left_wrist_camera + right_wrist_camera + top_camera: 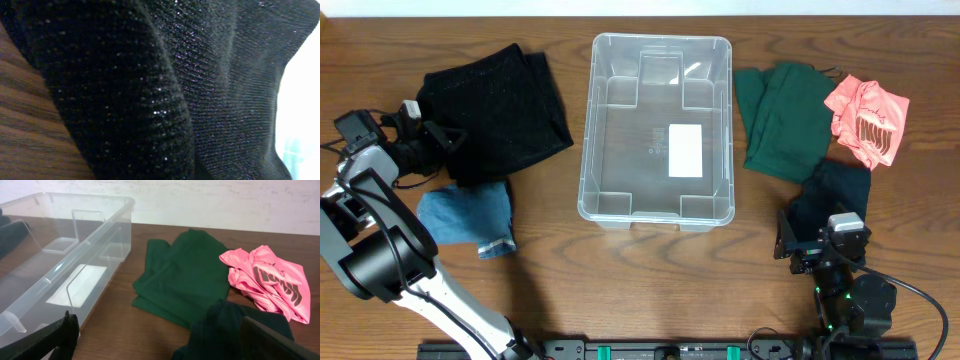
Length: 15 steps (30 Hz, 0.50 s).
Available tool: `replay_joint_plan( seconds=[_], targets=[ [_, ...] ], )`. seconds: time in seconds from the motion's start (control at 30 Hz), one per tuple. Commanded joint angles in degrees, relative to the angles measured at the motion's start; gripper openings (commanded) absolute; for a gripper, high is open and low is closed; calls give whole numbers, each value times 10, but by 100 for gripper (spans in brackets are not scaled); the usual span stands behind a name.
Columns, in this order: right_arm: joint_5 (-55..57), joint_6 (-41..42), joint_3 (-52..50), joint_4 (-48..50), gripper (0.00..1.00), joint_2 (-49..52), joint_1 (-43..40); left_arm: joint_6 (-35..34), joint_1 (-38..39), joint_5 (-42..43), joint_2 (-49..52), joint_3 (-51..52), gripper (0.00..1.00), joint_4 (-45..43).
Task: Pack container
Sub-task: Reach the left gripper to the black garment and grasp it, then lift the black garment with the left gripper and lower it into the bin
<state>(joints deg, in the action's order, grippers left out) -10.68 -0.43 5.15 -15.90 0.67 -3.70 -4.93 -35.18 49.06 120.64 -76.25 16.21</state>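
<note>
Left pincer (428, 135) meets black cloth (495, 100), grip indeterminate, presumably to load the empty container (586, 150); right pincer (160, 335) stands wide.

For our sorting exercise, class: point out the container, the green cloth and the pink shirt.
container (635, 150): overhead view, bare left half of its base.
green cloth (778, 120): overhead view, its middle.
pink shirt (868, 118): overhead view, its middle.

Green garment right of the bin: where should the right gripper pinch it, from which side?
Pinch the green garment at its near corner toward the container, coming down from above. Folded layers stack into a free edge there; the dark garment covers the other near corner. The right gripper is open.
</note>
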Motion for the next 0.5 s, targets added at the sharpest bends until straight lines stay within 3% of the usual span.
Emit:
replay_joint_plan(
  seconds=[0.0,0.47],
  targets=[
    [-3,6,-1,-1,99,-3,-3,-29,6,51,-33,-10,6,0],
    [-3,6,-1,-1,99,-3,-3,-151,55,79,-336,-10,6,-24]
  ],
)
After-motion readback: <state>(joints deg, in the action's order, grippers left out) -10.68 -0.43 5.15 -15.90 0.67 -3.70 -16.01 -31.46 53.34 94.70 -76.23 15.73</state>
